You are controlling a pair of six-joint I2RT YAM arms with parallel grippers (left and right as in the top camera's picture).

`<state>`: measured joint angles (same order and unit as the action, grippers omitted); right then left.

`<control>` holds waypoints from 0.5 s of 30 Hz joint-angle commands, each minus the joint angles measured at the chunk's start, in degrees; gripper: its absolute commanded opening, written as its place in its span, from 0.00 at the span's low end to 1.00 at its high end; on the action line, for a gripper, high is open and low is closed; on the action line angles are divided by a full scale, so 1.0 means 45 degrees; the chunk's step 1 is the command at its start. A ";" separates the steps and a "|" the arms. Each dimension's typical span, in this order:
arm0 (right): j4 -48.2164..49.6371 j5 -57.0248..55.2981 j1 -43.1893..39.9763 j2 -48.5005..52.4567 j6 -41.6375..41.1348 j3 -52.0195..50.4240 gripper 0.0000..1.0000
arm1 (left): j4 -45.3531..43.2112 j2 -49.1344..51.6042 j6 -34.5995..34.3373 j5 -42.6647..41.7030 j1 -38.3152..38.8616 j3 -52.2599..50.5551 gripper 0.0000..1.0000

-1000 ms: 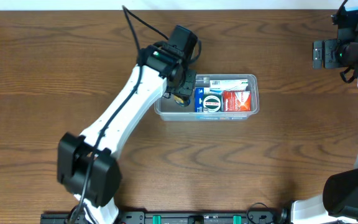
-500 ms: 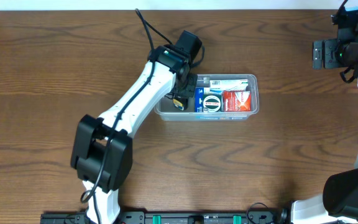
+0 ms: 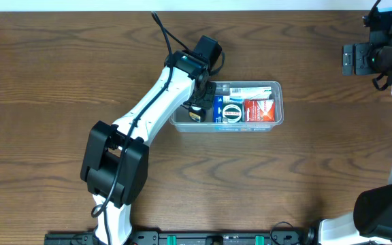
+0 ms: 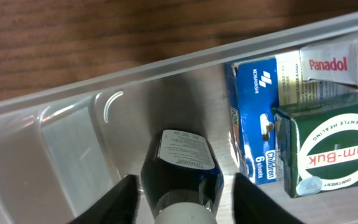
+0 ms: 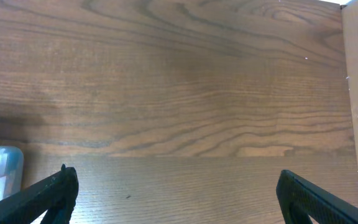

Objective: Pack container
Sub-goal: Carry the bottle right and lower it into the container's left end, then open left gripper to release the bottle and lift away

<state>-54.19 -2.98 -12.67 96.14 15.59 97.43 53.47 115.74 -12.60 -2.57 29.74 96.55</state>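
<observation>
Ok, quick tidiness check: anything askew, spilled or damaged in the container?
Nothing stands out: the boxes lie side by side in the container, the dark bottle sits in its free end at the left pincer, no spill shows.

Clear plastic container [image 4: 61, 134], wood-grain table [image 3: 46, 68]

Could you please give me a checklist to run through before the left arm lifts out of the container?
1. Dark bottle inside the container: ok, it sits beside the blue box.
2. Left gripper clear of the bottle: ok, a gap shows on each side.
3. Bottle resting on the container floor: cannot tell.
4. Blue box, Zam-Buk box and Panadol box inside the walls: ok.
5. Right gripper out of the way: ok, open, empty, far from the container.
</observation>
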 commanded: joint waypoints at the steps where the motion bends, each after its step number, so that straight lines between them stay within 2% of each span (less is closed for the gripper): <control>1: -0.0010 0.0049 -0.0024 -0.0049 -0.0126 0.0058 0.99 | -0.0005 0.0000 -0.0277 0.0146 -0.0015 0.0063 0.62; 15: -0.0010 0.0049 -0.0024 -0.0049 -0.0126 0.0058 0.99 | 0.0107 -0.0515 -0.0321 -0.0282 -0.0005 0.0078 0.69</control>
<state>-54.19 -3.01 -12.67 96.14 15.59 97.43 53.60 115.72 -13.52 -3.16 29.74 96.55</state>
